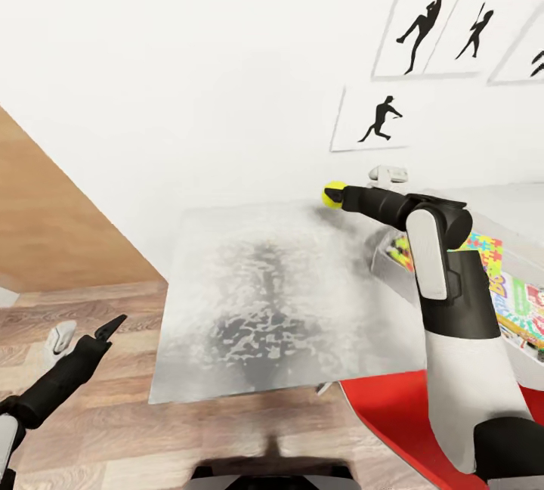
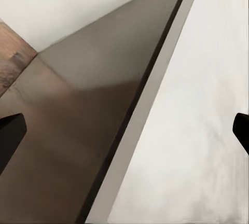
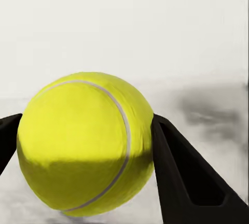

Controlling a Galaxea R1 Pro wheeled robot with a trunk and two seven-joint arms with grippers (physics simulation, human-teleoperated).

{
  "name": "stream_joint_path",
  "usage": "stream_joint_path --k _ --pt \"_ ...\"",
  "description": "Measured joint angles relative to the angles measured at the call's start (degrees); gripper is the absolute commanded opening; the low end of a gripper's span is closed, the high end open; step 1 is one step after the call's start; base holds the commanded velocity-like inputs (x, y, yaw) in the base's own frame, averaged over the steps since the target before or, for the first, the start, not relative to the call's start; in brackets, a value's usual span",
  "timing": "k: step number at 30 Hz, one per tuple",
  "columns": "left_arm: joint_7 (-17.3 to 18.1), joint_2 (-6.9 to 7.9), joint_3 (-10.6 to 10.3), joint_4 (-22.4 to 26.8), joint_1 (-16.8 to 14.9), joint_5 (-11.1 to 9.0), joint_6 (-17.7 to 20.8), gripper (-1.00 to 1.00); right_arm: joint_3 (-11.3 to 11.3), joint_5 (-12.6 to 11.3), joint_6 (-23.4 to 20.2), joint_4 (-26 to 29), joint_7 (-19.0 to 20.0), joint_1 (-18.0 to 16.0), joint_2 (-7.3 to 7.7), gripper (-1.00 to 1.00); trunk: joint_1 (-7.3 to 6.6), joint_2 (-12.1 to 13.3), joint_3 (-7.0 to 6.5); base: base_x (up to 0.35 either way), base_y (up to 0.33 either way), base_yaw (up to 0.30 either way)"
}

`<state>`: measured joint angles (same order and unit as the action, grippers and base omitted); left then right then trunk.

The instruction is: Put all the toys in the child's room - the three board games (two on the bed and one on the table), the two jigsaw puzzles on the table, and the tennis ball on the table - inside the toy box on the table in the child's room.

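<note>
Leftmost, the left gripper [image 1: 113, 326] hangs low beside the table [image 1: 249, 308], over the wood floor, its fingers spread and empty; further right, the right gripper [image 1: 336, 195] pinches the tennis ball [image 1: 331, 193] just above the table's far edge near the wall, a dark finger [image 3: 181, 177] pressed on either side of its widest part; light, round and slightly yielding, it would likely roll free if gripped off-centre; rightmost sits the toy box [image 1: 385, 267], already holding a jigsaw puzzle [image 1: 487, 248].
</note>
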<state>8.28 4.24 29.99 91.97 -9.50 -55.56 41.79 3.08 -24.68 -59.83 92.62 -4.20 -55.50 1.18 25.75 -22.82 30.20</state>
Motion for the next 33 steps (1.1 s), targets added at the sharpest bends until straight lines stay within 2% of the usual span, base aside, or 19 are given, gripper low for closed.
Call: stream_joint_path --k 3,9,11,14,15,16,20,21,24,26,30,33 --pt "0.01 0.0 -0.84 0.01 -0.29 0.0 0.05 1.0 -0.57 -1.17 0.0 0.0 0.22 0.01 0.78 -1.0 0.0 0.0 0.0 0.0 0.0 -0.274" --pt "-0.32 -0.06 -3.97 0.02 -1.42 -0.03 0.06 1.0 -1.55 -2.76 0.0 0.0 0.68 -0.07 2.61 -1.0 0.0 0.0 -0.01 0.0 0.0 -0.282" --pt "-0.37 -0.07 -4.32 0.02 -1.57 -0.03 0.06 1.0 -1.93 -3.29 0.0 0.0 0.89 -0.14 2.9 -1.0 0.0 0.0 -0.01 0.0 0.0 -0.285" --pt "-0.48 -0.05 -5.06 0.03 -1.85 0.0 0.06 1.0 -4.55 -6.93 0.07 0.0 2.79 -0.29 3.86 -1.0 0.0 0.0 -0.01 0.0 0.0 -0.269" --pt "-0.48 -0.05 -5.07 0.03 -1.85 0.01 0.06 1.0 -4.59 -7.04 0.07 0.0 2.83 -0.29 3.87 -1.0 0.0 0.0 -0.01 0.0 0.0 -0.246" --pt "-0.5 -0.04 -5.22 0.03 -1.91 0.0 0.05 1.0 -5.63 -8.69 0.08 0.01 3.89 -0.29 4.31 -1.0 0.0 0.0 -0.01 0.0 0.0 -0.227" --pt "-0.47 -0.02 -5.58 0.03 -2.05 -0.01 0.06 1.0 -8.37 -14.44 0.09 0.02 8.91 -0.1 7.26 -1.0 0.0 0.0 0.0 0.0 0.0 -0.198" --pt "-0.47 -0.02 -5.59 0.03 -2.06 -0.01 0.06 1.0 -8.38 -14.52 0.09 0.02 8.95 -0.1 7.28 -1.0 0.0 0.0 0.0 0.0 0.0 -0.189" --pt "-0.32 -0.01 -5.75 0.03 -2.14 -0.01 0.09 1.0 -9.4 -16.72 0.09 0.03 11.59 0.0 9.5 -1.0 0.0 0.0 0.0 0.0 0.0 -0.187" --pt "-0.11 0.02 -5.82 0.03 -2.16 -0.01 0.1 1.0 -9.84 -17.87 0.09 0.03 12.72 0.04 10.43 -1.0 0.0 0.0 0.0 0.0 0.0 -0.139" --pt "0.45 0.19 -5.91 0.03 -2.19 -0.01 0.12 1.0 -10.21 -19.73 0.08 0.03 14.46 0.11 11.42 -1.0 0.0 0.0 0.0 0.0 0.0 -0.073" --pt "1.12 0.28 -5.94 0.03 -2.17 0.0 0.12 1.0 -10.29 -20.19 0.08 0.02 15.45 0.14 11.67 -1.0 0.0 0.0 0.0 0.0 0.0 -0.038"
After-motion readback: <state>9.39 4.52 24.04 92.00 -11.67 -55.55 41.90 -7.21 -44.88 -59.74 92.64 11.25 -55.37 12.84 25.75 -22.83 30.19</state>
